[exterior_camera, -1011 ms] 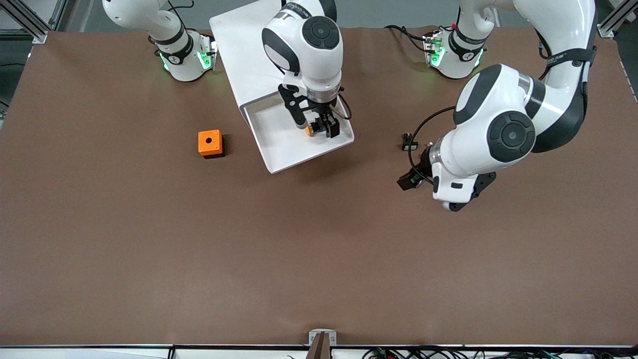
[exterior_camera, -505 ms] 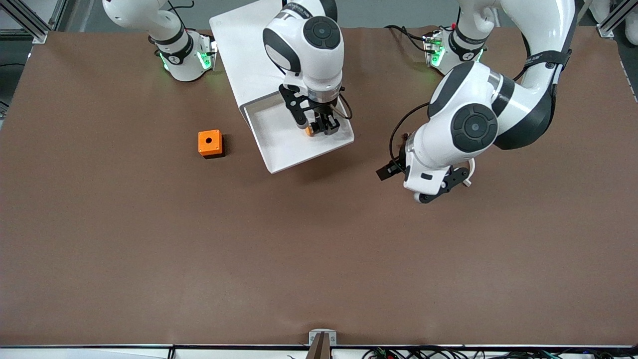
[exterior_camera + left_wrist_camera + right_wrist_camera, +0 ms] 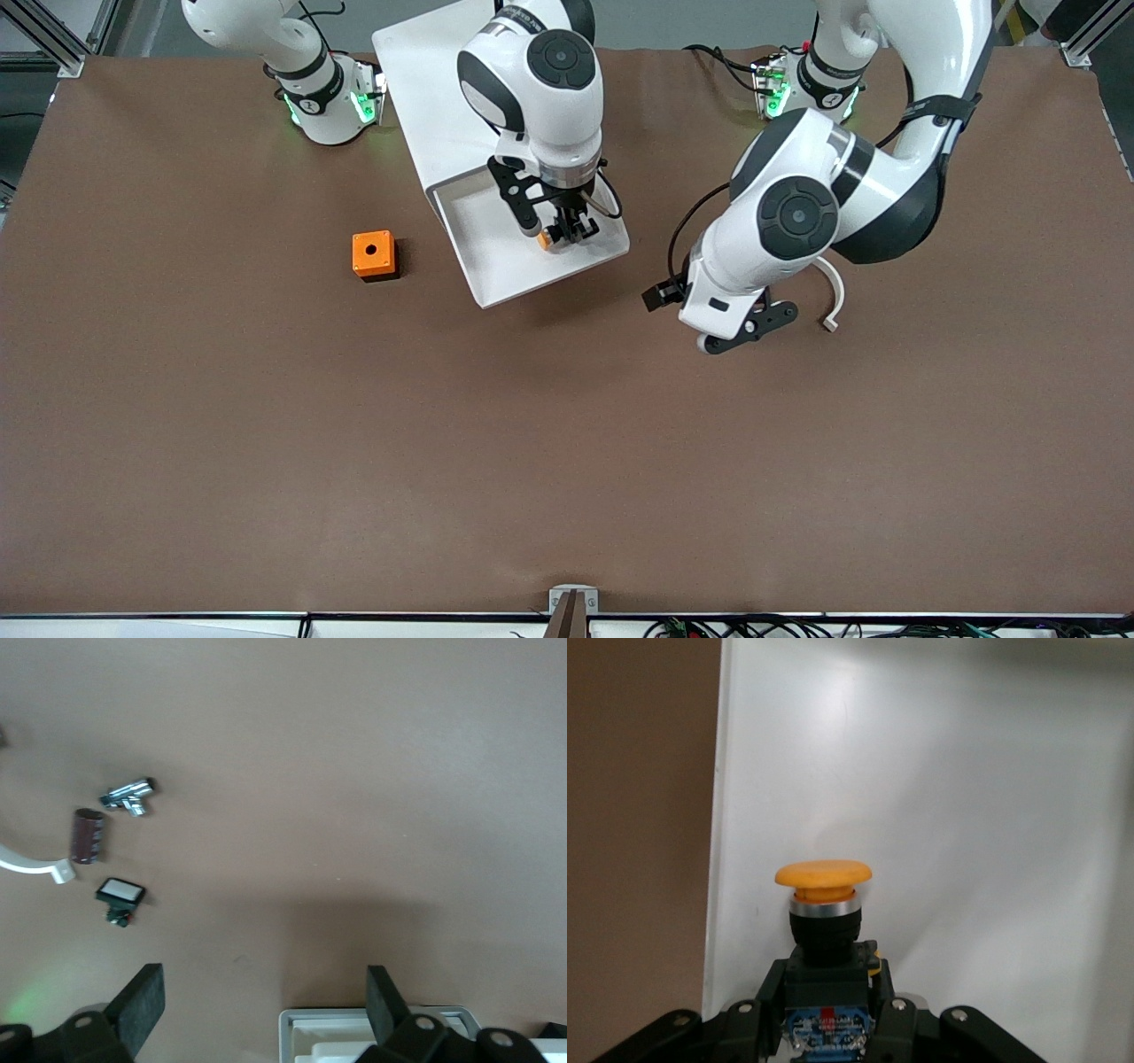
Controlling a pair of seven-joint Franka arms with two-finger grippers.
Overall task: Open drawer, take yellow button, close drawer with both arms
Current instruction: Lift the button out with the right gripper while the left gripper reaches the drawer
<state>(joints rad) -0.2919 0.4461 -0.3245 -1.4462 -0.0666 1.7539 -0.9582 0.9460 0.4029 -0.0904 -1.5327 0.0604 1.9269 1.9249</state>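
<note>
The topmost drawer stands pulled out of the white cabinet. My right gripper is inside it, shut on the button. In the right wrist view the fingers clamp the button's black-and-blue body, with its orange-yellow cap pointing out over the drawer's white floor. My left gripper hangs open over the bare table just off the drawer's corner, toward the left arm's end. Its empty fingers frame that drawer corner.
An orange cube with a hole sits on the table toward the right arm's end. A white curved piece lies beside the left arm. Near it lie a silver part, a dark red cylinder and a black white-faced part.
My right gripper's fingers have closed on the button in the drawer. The left arm has swung across the table toward the drawer, still open.
</note>
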